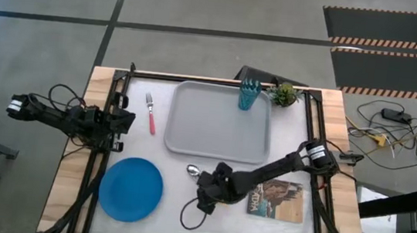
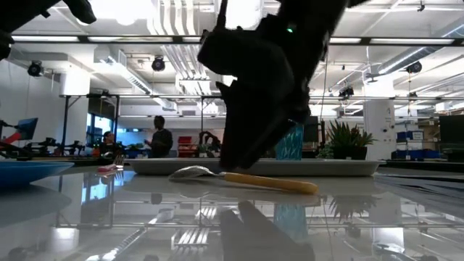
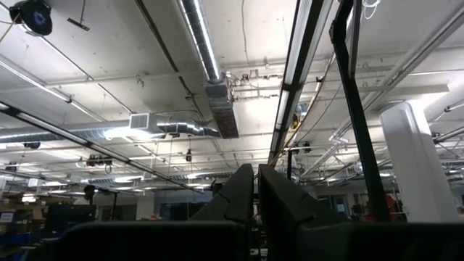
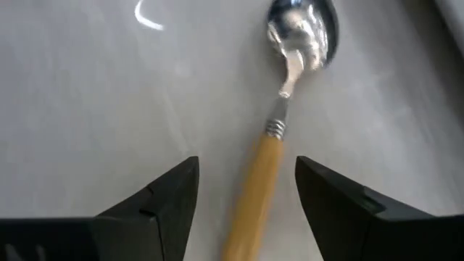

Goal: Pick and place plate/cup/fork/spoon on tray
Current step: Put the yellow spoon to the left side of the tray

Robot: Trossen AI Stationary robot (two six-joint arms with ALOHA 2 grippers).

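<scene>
One item governs my next move: the spoon (image 4: 279, 138), lying flat on the white table (image 1: 173, 229) just in front of the tray (image 1: 219, 125). I have the right gripper (image 4: 246, 192) directly above its orange-yellow handle, fingers partly open and holding nothing. In the right wrist view the handle runs between the two fingers and the bowl lies ahead of the fingertips, so the spoon's long axis crosses the closing line and each finger stands clear on its own side. I judge a straight descent, then closing, will take the handle. The left gripper (image 3: 255, 199) waits at the table's left edge with its fingers together, empty and pointed up at the ceiling. The right arm is clearly the nearer one. The cup (image 1: 249, 95) already stands on the tray; the fork (image 1: 150, 113) and the plate (image 1: 131, 189) are still on the table.
</scene>
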